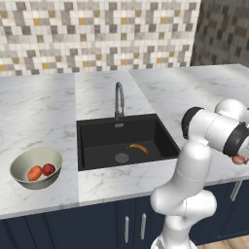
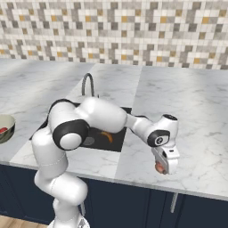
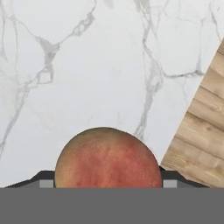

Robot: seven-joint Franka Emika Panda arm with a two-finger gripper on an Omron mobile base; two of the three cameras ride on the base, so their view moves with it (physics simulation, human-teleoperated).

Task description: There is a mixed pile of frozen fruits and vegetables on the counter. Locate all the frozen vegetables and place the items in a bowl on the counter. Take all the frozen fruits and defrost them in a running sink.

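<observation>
Low over the counter (image 2: 187,116) near its front edge, at about four o'clock from the sink (image 1: 124,141), the gripper (image 2: 161,168) clamps the peach (image 3: 107,158) between its two fingers (image 3: 171,180), one at three and one at nine o'clock of the fruit.

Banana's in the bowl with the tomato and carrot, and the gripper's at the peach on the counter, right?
Not quite: the banana lies in the sink, as the left base view shows. The bowl holds only the tomato and carrot. The rest stands.
</observation>
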